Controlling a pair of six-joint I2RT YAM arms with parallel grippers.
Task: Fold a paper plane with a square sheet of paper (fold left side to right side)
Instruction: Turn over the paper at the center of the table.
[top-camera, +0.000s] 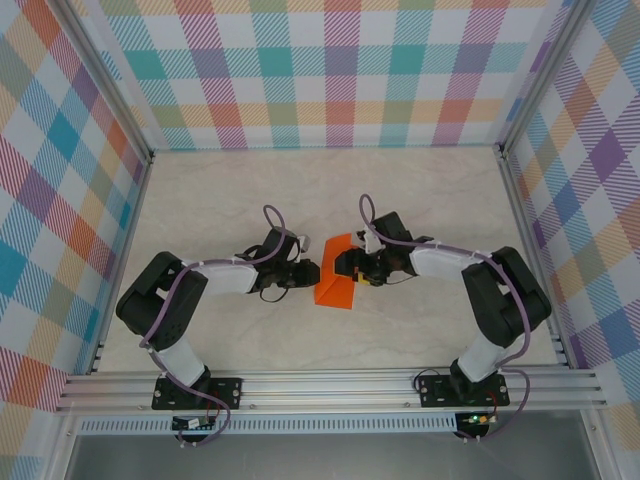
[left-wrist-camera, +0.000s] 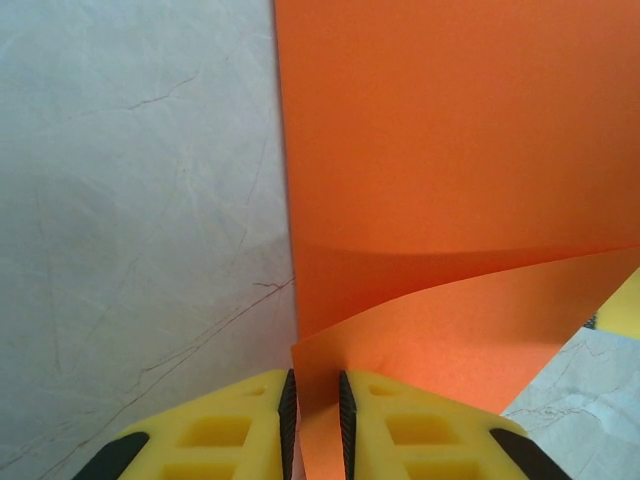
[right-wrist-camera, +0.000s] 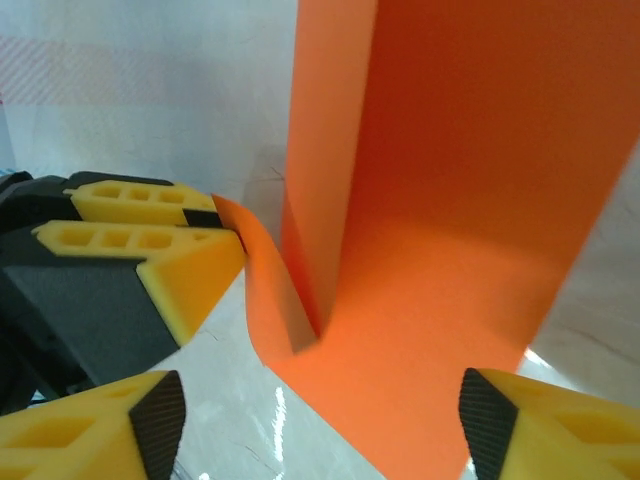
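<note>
The square sheet of paper (top-camera: 335, 285), bright orange, lies partly folded on the table between my two grippers. My left gripper (top-camera: 312, 272) is part open around its left edge, and that edge curls up off the table between the black pads (left-wrist-camera: 317, 420). In the left wrist view the rest of the sheet (left-wrist-camera: 450, 150) stretches away flat, with the lifted flap arching over it. My right gripper (top-camera: 347, 265) stands open at the sheet's right side. Its pads straddle the paper (right-wrist-camera: 450, 200), wide apart (right-wrist-camera: 325, 425), and part of the sheet rises steeply in front of them. The left gripper's yellow fingers (right-wrist-camera: 150, 210) are slightly apart around the curled corner there.
The table top (top-camera: 250, 200) is pale marble. Checked walls (top-camera: 330, 70) and aluminium rails (top-camera: 330, 385) enclose it on all sides. Both arms reach inward from the near edge, their purple cables (top-camera: 270, 215) looping above the wrists.
</note>
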